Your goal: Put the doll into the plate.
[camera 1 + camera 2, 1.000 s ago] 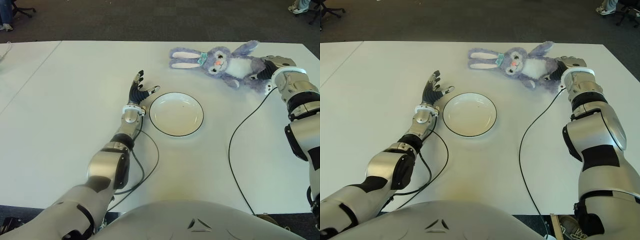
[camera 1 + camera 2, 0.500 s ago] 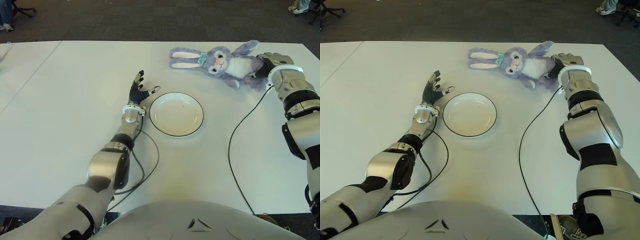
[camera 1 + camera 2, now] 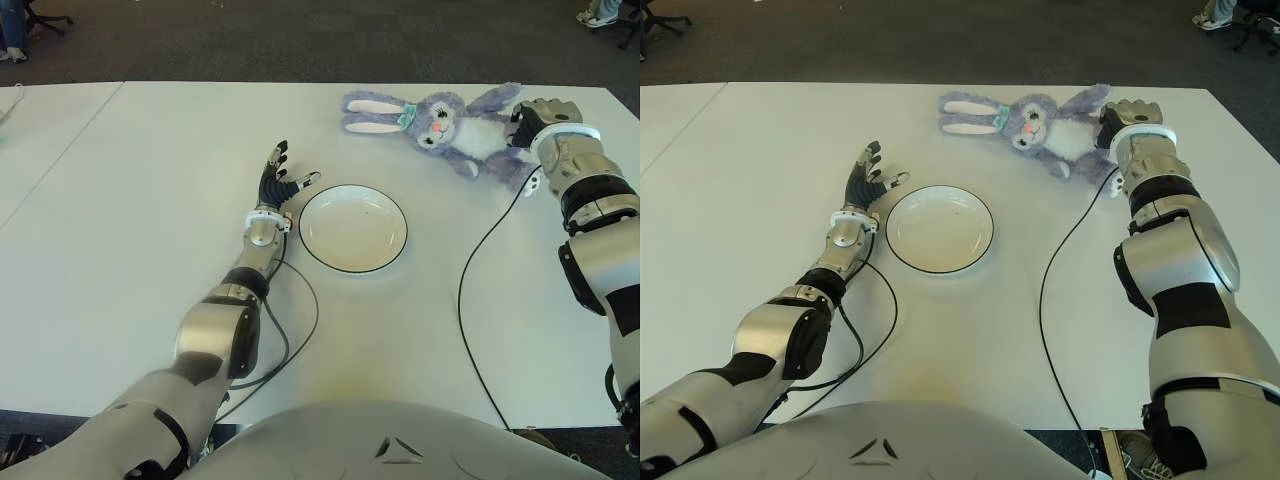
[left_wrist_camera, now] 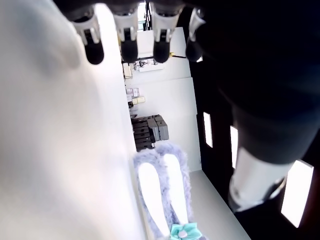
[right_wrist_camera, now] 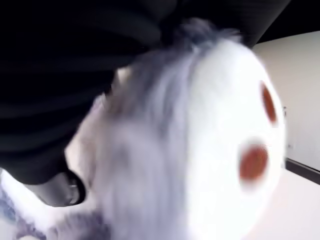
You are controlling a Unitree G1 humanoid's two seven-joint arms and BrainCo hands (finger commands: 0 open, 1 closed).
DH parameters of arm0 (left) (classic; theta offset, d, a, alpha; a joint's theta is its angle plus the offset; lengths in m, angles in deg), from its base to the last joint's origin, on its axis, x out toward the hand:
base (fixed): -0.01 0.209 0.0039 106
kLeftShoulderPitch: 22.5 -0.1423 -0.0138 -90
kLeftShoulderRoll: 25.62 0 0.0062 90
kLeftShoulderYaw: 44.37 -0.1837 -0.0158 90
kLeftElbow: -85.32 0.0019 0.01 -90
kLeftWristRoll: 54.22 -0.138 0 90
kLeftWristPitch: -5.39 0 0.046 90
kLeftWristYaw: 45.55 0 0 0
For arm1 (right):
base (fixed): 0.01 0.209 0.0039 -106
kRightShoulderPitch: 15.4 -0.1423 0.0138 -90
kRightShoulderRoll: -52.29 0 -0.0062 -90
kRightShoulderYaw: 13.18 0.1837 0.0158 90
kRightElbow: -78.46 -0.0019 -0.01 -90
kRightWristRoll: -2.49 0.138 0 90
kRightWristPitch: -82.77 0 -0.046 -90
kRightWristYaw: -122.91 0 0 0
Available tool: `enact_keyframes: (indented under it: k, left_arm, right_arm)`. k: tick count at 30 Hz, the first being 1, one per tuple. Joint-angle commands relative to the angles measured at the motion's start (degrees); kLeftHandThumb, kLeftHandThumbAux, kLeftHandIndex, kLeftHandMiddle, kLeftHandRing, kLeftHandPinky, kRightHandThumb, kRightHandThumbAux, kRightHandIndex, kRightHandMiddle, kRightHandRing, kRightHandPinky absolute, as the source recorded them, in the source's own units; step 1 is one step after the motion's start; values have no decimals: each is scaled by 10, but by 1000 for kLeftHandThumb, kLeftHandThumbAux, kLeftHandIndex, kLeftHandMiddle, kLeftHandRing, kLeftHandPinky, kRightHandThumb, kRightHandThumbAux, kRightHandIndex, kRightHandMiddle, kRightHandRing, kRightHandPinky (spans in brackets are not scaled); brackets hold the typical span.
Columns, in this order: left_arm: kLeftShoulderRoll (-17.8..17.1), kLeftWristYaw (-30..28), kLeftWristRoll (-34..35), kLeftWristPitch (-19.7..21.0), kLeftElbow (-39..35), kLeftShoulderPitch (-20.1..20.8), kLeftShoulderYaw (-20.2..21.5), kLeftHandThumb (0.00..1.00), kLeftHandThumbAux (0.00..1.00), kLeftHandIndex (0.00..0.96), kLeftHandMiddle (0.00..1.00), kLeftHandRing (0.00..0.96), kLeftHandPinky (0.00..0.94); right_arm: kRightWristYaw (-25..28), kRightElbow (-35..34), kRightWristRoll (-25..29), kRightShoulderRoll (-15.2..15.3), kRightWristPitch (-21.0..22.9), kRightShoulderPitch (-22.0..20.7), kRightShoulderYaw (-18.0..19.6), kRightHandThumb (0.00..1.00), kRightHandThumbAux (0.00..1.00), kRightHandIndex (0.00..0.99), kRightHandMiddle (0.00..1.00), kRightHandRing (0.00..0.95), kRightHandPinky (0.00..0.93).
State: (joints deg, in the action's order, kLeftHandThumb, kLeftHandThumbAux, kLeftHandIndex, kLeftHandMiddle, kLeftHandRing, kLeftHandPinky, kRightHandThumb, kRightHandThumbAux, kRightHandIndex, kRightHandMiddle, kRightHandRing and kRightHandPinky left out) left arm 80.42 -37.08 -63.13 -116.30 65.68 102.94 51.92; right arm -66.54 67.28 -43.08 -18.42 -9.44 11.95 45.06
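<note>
right hand on the plush rabbit, plate waiting empty

the doll point(image 3: 450, 125), a lilac and white plush rabbit, lies on its back on the white table point(image 3: 120, 200), at about one o'clock from the plate point(image 3: 353, 228) and well apart from it. its long ears point toward nine o'clock and its legs toward three.

the right hand point(image 3: 532, 112) is at the doll's lower body, at the three o'clock end, and its wrist view is filled with fur pressed right against the palm point(image 5: 165, 130). the fingers look curled into the plush, so i judge it a grasp on the doll's body, though the fingertips themselves are hidden.

the doll should be light, soft and floppy: the ears and limbs will likely dangle and drag once it is lifted, and the fur gives under pressure, so a hold around the thick torso seems surer than one on a leg or an ear. nothing about it is fragile.

the left hand point(image 3: 279, 181) shows just beside the plate at nine o'clock, fingers spread and holding nothing. a black cable point(image 3: 480, 270) runs across the table from the right wrist, passing at three o'clock of the plate. it lies near the path from doll to plate and could be snagged by trailing limbs. the plate is empty.
</note>
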Motion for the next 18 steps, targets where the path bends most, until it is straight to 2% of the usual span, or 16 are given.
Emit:
enact_keyframes:
  k: [1, 8, 11, 18]
  left_arm:
    - [32, -8, -1, 63, 74, -107, -2, 0, 762, 38, 58, 54, 70]
    - [34, -11, 1, 61, 73, -108, -1, 0, 768, 26, 52, 50, 66]
    - [34, -13, 3, 61, 73, -108, 0, 0, 772, 23, 47, 47, 65]
    - [37, -20, 11, 71, 74, -104, 7, 0, 746, 17, 39, 37, 55]
  right_arm:
    - [-41, 3, 28, -31, 0, 33, 28, 702, 710, 437, 728, 729, 782]
    - [-63, 1, 93, -47, -12, 50, 99, 709, 709, 441, 784, 788, 815]
    - [-66, 0, 102, -50, -16, 52, 110, 710, 709, 441, 797, 802, 820]
    - [-96, -6, 151, -58, -49, 71, 166, 710, 709, 442, 820, 821, 825]
